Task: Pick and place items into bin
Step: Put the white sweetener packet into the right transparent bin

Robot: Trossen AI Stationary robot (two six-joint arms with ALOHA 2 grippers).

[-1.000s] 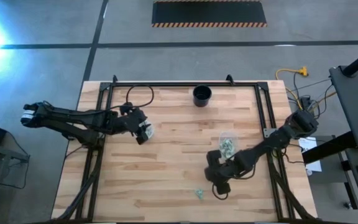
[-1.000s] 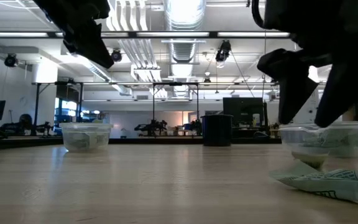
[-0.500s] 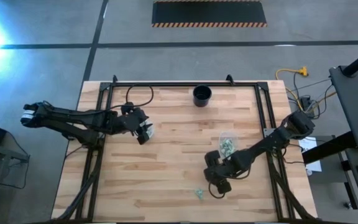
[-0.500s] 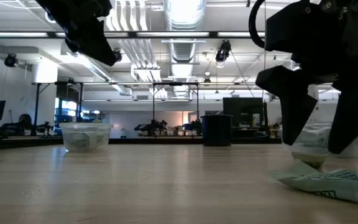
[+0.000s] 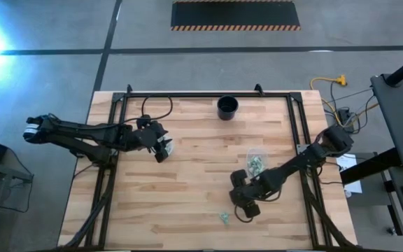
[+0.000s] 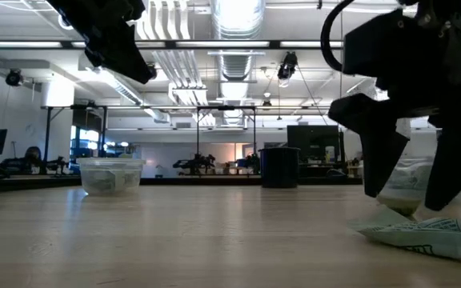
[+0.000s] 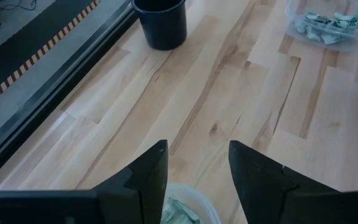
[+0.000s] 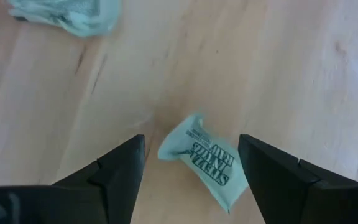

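A pale green packet [image 8: 204, 163] lies flat on the wood, and my right gripper [image 8: 191, 146] stands open over it with one finger on each side, touching nothing. A second packet [image 8: 67, 15] lies a little off toward the table's left [image 5: 224, 218]. In the low view a packet [image 6: 418, 236] lies on the table below my right gripper [image 6: 410, 188]. My left gripper [image 7: 194, 155] hangs open above a clear tub [image 7: 188, 210] that holds packets at the table's left [image 5: 165, 147].
A second clear tub with packets [image 5: 256, 162] stands just beyond my right gripper. A black cup [image 5: 227, 107] stands at the table's far edge. Bare wood lies between the two arms.
My right gripper has sunk toward the table over the packet, its fingers now a little wider apart. The packets and tubs lie as before.
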